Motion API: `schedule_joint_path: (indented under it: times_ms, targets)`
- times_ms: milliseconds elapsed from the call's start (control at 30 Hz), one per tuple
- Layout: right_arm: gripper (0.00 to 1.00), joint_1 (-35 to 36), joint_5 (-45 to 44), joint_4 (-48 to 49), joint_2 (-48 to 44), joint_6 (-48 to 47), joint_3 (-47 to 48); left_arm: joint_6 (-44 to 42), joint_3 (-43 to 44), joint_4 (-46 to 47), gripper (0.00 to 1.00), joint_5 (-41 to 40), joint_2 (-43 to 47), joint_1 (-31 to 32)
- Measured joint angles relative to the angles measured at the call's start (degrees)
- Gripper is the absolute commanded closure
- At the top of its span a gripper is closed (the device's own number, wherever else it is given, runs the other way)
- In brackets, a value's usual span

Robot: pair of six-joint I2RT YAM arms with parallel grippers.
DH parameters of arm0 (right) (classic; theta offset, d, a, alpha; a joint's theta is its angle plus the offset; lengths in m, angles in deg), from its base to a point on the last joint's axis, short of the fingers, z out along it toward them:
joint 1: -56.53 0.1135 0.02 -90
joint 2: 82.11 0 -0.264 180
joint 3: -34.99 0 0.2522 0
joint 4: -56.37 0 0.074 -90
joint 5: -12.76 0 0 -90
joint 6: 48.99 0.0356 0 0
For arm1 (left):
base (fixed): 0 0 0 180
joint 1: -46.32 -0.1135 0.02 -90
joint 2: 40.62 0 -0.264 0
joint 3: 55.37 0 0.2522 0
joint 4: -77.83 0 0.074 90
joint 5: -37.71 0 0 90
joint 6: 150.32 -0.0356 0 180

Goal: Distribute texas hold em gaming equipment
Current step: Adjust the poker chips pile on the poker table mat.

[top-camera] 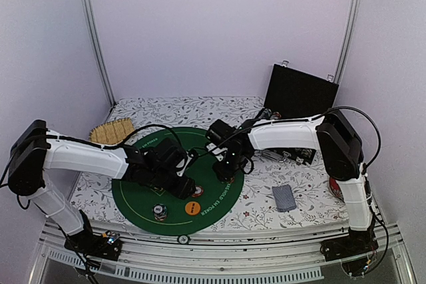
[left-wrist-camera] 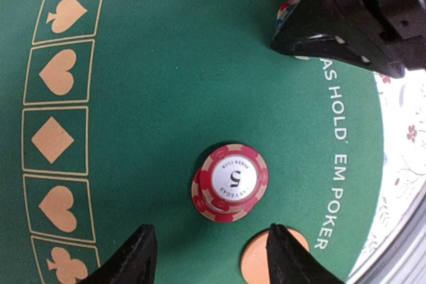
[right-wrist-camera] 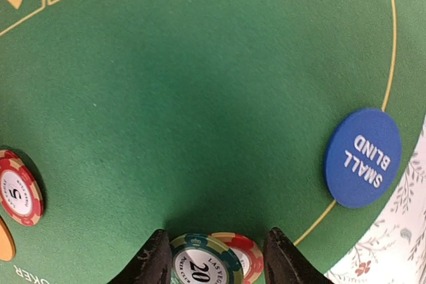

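A chip stack (top-camera: 160,211) sits on the round felt (top-camera: 136,194), cards (top-camera: 284,197) right of it, a case (top-camera: 299,91) behind the cards.

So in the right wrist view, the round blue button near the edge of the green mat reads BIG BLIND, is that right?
Not quite. The blue button reads SMALL BLIND, not BIG BLIND; the right wrist view shows the white lettering plainly. The rest holds: it is round, blue and lies near the edge of the green mat.

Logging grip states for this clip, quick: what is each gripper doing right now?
Left gripper: open, empty; red 5 chip stack lies just ahead.
Right gripper: straddles the 20 chip; grip cannot be told.
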Motion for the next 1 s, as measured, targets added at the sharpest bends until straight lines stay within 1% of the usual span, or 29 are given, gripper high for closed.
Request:
schedule_joint_path:
  times_ms: [67,133,333,500,600,700,767,900,1000]
  targets:
    - [0.39,0.09,-0.15,-0.66,-0.22,0.13,0.0,-0.04,-0.09,0.0,0.41,0.0,0.0,0.0]
    - [0.36,0.09,0.0,-1.33,-0.5,0.44,-0.04,-0.04,-0.11,0.02,0.41,0.02,0.0,0.0]
    - [0.35,0.09,1.09,-1.99,-0.83,1.25,-0.04,-0.13,-0.17,0.37,0.41,0.02,0.0,0.0]
    - [0.34,0.09,1.79,-2.71,-0.83,1.51,-0.04,-0.46,-0.31,0.42,0.38,0.04,0.0,0.0]
    - [0.37,0.09,1.33,-3.08,-0.79,1.51,-0.04,-0.66,-0.35,0.39,0.38,0.04,0.0,0.0]
    - [0.44,0.11,-0.33,-3.63,-0.52,1.7,-0.04,-0.72,-0.35,0.39,0.38,0.04,0.0,-0.02]
    - [0.47,0.09,-1.07,-4.04,-0.28,2.19,-0.07,-0.79,-0.35,0.39,0.38,0.04,0.0,-0.02]
    - [0.47,-0.22,-1.2,-3.87,-0.28,2.75,-0.24,-0.87,-0.35,0.44,0.38,0.09,0.0,-0.02]
    - [0.45,-0.39,-0.79,-3.67,-0.31,2.69,-0.31,-0.94,-0.35,0.44,0.34,0.22,0.0,-0.02]
